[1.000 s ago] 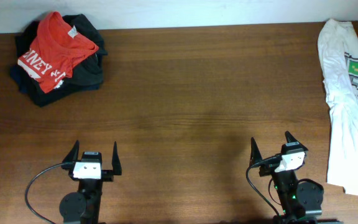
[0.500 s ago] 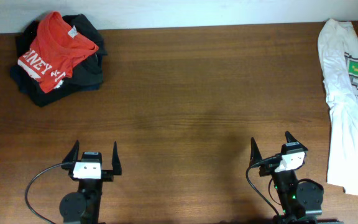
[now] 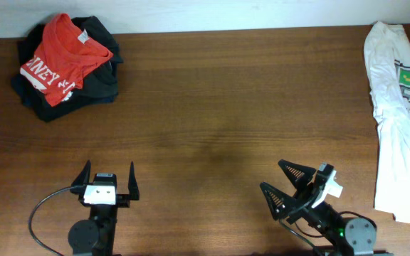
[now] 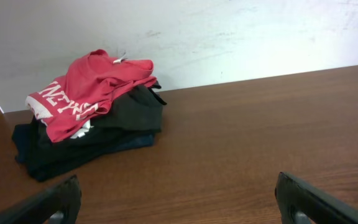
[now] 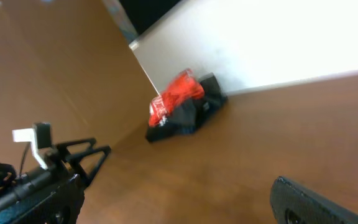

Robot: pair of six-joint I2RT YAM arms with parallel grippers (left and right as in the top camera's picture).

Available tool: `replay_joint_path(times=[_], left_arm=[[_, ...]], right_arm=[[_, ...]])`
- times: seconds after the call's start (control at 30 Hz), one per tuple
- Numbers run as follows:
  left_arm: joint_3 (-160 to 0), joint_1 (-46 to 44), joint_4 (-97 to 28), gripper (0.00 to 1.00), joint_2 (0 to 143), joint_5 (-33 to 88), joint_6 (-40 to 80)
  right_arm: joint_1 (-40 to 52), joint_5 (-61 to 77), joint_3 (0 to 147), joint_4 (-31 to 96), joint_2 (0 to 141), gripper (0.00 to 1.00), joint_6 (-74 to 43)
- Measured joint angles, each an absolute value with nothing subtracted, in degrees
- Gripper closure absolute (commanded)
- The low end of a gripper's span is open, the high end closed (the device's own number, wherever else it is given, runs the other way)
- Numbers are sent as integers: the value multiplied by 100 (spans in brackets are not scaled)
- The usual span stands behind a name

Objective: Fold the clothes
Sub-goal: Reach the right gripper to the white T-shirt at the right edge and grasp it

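The white T-shirt (image 3: 398, 114) with a small green-and-black print lies bunched in a long strip along the table's right edge, seen only in the overhead view. My right gripper (image 3: 280, 188) is open and empty near the front edge, turned to the left, well left of the shirt. In the right wrist view its fingers (image 5: 179, 202) frame bare wood. My left gripper (image 3: 109, 176) is open and empty at the front left, and in its own wrist view its fingers (image 4: 179, 199) are spread wide over bare wood.
A pile of dark garments (image 3: 95, 82) topped by a red T-shirt (image 3: 62, 60) with white lettering sits at the back left; it also shows in the left wrist view (image 4: 86, 87) and the right wrist view (image 5: 176, 99). A white wall runs behind the brown wooden table (image 3: 219, 107).
My right gripper has swung round to the left and shifted left, staying open. The left arm and the clothes have not moved.
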State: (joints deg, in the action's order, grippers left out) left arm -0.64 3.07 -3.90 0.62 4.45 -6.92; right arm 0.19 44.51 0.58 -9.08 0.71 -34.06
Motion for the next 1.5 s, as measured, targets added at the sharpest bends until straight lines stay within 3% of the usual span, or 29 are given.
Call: replay_joint_path(times=[0.33, 0.47, 0.63, 0.77, 1.07, 1.27, 1.33, 1.43, 1.5], left_arm=[[-64, 307, -390, 1, 62, 445, -692], [-67, 307, -381, 1, 64, 445, -692], [-64, 307, -390, 1, 64, 445, -692], [-69, 307, -395, 1, 69, 445, -692], [-69, 307, -395, 1, 69, 445, -692], [-69, 307, -395, 1, 69, 445, -692], [-69, 307, -395, 1, 69, 445, -692], [-69, 307, -395, 1, 69, 445, -692], [-69, 307, -395, 1, 69, 445, -692]], right_arm=[[19, 2574, 491, -1087, 294, 1, -2836], [19, 1446, 1361, -1066, 1494, 1, -2067], [14, -73, 3030, -961, 4182, 1, -1153], [-478, -508, 5321, 403, 6643, 1, -860], [-1848, -882, 9432, 4167, 9935, 1, 449], [-2547, -1007, 9714, 4316, 10986, 1, 823], [-2689, -1009, 9738, 4340, 11415, 8, 1125], [-2744, -1028, 9738, 4241, 11977, 9, 1509], [-2744, -1026, 9738, 4045, 12274, 14, 1643]])
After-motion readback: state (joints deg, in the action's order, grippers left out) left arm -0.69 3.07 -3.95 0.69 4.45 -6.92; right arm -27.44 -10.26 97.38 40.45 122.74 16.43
